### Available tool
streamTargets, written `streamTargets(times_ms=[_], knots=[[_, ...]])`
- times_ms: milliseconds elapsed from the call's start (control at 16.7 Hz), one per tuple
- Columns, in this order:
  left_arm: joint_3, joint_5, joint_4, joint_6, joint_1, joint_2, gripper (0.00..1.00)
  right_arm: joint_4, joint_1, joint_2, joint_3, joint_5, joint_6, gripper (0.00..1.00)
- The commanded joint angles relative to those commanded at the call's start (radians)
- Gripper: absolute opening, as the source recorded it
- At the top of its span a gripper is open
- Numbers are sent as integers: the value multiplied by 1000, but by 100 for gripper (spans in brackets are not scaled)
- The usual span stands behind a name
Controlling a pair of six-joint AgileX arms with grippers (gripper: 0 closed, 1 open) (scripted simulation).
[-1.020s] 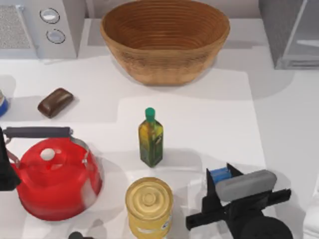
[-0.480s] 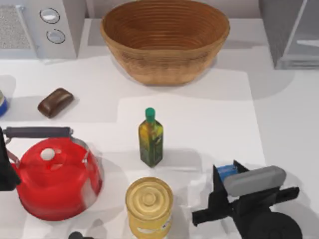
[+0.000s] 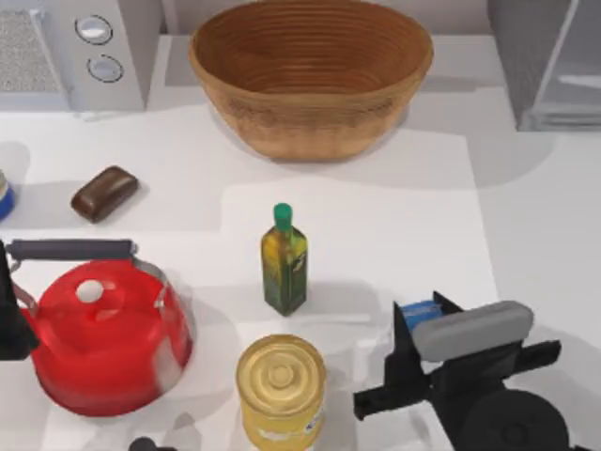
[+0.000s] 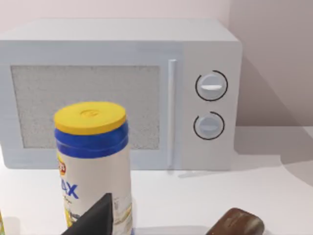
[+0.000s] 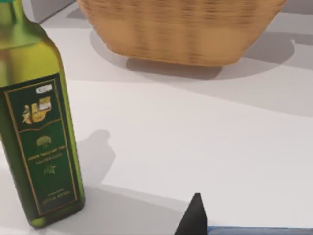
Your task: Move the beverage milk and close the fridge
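Our right claw [image 3: 413, 324] grips the milk [image 3: 420, 313] near the bench's front right. We should lift clear, passing right of the bottle [image 3: 285, 261], toward the fridge [image 3: 526, 56].

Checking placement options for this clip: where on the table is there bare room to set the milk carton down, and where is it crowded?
Bare room lies between the basket and the oil bottle, and along the table's right side below the fridge. It is crowded at the near edge: red kettle, yellow can, and the right gripper around the beverage milk. The left arm stays parked at the left edge.
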Motion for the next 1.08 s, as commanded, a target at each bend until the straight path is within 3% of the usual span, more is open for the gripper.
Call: streamTargets(times_ms=[300, 480, 1080], knots=[[0, 0, 0, 0, 0, 0, 100, 0, -13, -2, -1, -13, -2, 0], [0, 0, 0, 0, 0, 0, 100, -15, -100, -31, 12, -92, -27, 0], [0, 0, 0, 0, 0, 0, 100, -94, -827, -221, 124, -564, -154, 0]])
